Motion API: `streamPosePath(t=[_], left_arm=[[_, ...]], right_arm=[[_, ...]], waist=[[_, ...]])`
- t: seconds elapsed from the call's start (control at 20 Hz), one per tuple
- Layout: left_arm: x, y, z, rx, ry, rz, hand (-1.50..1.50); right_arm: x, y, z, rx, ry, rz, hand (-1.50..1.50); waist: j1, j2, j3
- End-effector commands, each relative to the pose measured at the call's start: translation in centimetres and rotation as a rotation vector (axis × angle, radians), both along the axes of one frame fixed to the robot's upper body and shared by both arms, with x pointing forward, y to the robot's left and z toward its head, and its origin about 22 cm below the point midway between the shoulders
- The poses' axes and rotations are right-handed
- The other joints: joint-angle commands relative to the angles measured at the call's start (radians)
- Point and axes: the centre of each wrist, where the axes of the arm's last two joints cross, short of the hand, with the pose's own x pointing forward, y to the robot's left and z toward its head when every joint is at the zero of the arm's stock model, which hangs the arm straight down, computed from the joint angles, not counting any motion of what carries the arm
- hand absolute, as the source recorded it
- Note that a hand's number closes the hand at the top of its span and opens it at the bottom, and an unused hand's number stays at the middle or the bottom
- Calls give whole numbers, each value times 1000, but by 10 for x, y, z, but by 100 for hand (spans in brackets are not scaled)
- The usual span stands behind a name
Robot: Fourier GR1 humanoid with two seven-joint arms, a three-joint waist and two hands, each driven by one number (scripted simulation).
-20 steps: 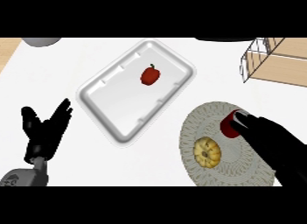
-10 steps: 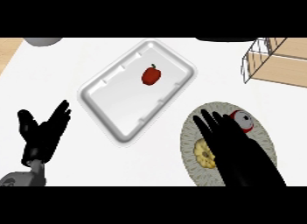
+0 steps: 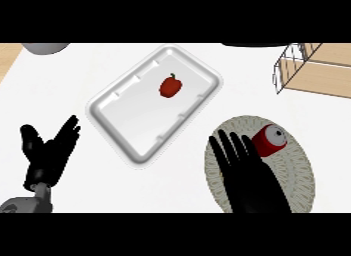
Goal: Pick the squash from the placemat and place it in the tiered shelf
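Our left hand (image 3: pixel 51 152) rests open at the lower left, fingers up. Past the white tray (image 3: pixel 108 107) holding a red pepper (image 3: pixel 170 86), our right hand (image 3: pixel 246 167) lies over the round placemat (image 3: pixel 300 175), fingers straight and apart, clamped on nothing. The squash does not show; we judge it hidden beneath that hand, beside the red can (image 3: pixel 270 140). Next we must curl round it, then lift toward the tiered shelf (image 3: pixel 318 75), upper right. The counter (image 3: pixel 134 192) is white.

One tray (image 3: pixel 134 122), one red pepper (image 3: pixel 170 86), one placemat (image 3: pixel 297 172), one can (image 3: pixel 269 141), one tiered shelf (image 3: pixel 322 76)
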Motion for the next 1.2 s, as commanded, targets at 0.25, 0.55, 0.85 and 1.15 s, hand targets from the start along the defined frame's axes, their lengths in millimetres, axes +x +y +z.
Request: streamPosePath(t=[0.25, 0.55, 0.85, 1.15], left_arm=[[-1, -5, -24, -14, 39, 10, 0], [-8, -2, -14, -19, 20, 12, 0], [-8, -10, -11, -18, 34, 8, 0], [-7, 6, -17, -19, 33, 20, 0]], right_arm=[[-3, -1, -45, -89, -30, -106, -150], [-7, 9, -46, -114, -33, -130, -150], [34, 7, -50, -166, -65, -159, -150], [24, -9, -70, -173, -106, -153, -150]], waist=[[-6, 6, -4], [-3, 4, -4], [2, 5, -4], [-3, 5, -4]])
